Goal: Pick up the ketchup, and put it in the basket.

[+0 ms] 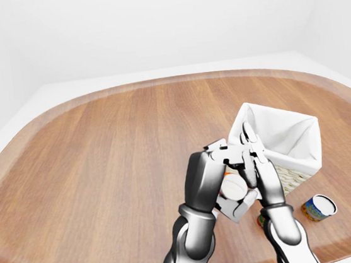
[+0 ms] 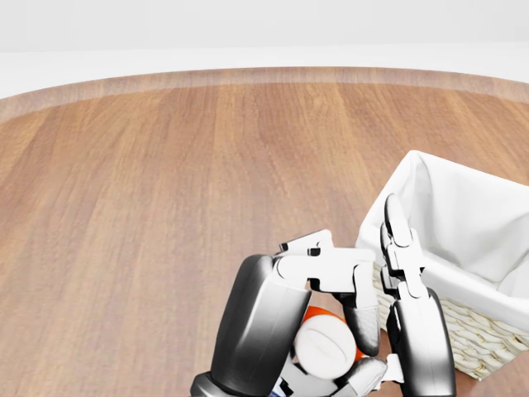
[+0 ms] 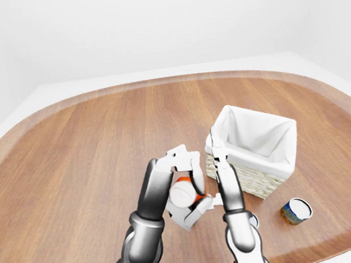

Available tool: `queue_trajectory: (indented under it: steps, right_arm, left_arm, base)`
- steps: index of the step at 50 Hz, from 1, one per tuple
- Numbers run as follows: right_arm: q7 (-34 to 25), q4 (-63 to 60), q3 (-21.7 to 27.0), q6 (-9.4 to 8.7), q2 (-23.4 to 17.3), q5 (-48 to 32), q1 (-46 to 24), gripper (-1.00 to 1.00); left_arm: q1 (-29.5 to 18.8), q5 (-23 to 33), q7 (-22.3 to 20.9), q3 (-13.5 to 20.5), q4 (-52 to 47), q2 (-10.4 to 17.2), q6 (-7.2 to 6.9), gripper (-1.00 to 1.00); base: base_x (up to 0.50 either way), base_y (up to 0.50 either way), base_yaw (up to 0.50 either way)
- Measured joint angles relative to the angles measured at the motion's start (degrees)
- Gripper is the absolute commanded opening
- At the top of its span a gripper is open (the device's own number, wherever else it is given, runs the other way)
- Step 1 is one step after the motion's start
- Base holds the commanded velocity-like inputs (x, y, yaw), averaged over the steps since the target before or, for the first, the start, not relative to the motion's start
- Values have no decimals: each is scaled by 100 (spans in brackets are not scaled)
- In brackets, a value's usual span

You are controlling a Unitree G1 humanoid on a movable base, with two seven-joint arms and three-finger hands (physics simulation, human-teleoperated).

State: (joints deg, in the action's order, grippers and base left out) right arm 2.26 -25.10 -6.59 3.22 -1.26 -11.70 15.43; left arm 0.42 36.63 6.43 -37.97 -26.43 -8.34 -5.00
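The ketchup (image 2: 324, 346) is an orange-red bottle with a white cap, lying tilted with the cap facing the camera. My left hand (image 2: 351, 354) is shut on it and holds it above the wooden table, low in the head view. My right hand (image 2: 395, 308) stands open just right of the bottle, fingers pointing up, thumb toward the bottle. The basket (image 3: 253, 136), wicker with a white cloth liner, sits immediately right of both hands. The right hand's fingers stand against its near left rim.
A small can (image 3: 295, 210) lies on the table to the lower right of the basket. Another small object (image 1: 260, 219) is partly hidden behind my right forearm. The round wooden table (image 3: 77, 155) stretches wide to the left and top.
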Motion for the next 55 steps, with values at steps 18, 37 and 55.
queue_trajectory:
  steps: [18,37,55]
  right_arm:
    - [-17,40,-64,145,6,-78,9,-100]
    - [12,224,-132,178,17,-241,-39,-100]
    - [201,561,-160,179,23,-514,-122,-100]
  left_arm:
    - [17,72,201,-339,20,-47,0,-100]
    - [51,-274,99,-446,-41,-23,0,100]
    - [119,-603,-22,236,-327,218,0,100]
  base:
    - [0,0,0]
    - [0,0,0]
    - [0,0,0]
